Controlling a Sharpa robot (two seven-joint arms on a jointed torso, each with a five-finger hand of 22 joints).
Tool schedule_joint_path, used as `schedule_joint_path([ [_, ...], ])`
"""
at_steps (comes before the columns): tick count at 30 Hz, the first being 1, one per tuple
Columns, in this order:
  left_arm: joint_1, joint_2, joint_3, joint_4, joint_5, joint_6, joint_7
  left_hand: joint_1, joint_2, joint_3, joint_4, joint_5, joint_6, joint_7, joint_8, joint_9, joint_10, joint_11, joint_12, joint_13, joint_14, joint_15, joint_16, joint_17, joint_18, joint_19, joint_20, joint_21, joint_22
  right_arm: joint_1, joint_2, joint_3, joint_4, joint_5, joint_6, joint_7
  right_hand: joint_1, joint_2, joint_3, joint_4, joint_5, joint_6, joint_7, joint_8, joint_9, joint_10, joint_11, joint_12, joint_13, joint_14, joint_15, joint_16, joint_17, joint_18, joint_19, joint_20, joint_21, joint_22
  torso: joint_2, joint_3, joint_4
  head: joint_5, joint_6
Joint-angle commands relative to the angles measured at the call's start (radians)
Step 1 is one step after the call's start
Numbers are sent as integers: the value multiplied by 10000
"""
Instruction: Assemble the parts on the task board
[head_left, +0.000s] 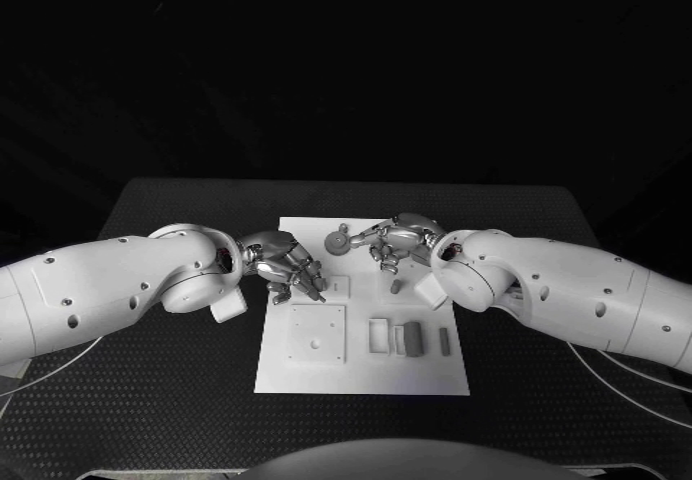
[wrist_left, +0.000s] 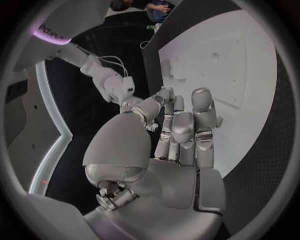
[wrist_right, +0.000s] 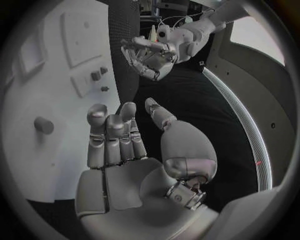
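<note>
Assembly looks barely started, judging from how the pieces lie: the white task board (head_left: 361, 375) sits in the middle of the black surface (head_left: 173, 400), and most parts on it appear loose and unplaced. On the board's near half lie a square plate with a small hole (head_left: 316, 334) to the left and, to its right, a row of upright slim pieces (head_left: 410, 338); I count about four there, though they are small and the count is uncertain. Farther back, a small stubby part (head_left: 397, 286) stands alone near the board's right edge. A round disc-shaped part (head_left: 338, 243) sits at the far end of the board, just beside the right robot hand (head_left: 398, 240); the fingers do not pinch it but only reach toward it. The right wrist view shows those fingers straight and parted with nothing between them. The left robot hand (head_left: 286, 264) hovers over the board's left edge, fingers nearly closed, most likely on something. Two robot hands, one board
</note>
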Motion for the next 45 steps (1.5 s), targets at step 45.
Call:
schedule_joint_path([
  [45, -381, 940, -16, 1312, -11938, -1240, -23, 317, -324, 284, 51, 5, 230, -93, 6, 145, 1068, -224, -26, 257, -168, -244, 327, -185, 562, 141, -6, 68, 169, 530, 278, 3, -1383, -685, 203, 1349, -17, 53, 23, -66, -21, -52, 110, 5, -18, -13, -49, 0, 14, 20, -30, -33, 19, 795, 21, -42, 0, 13, 4, 20, -3, -106, -108],
])
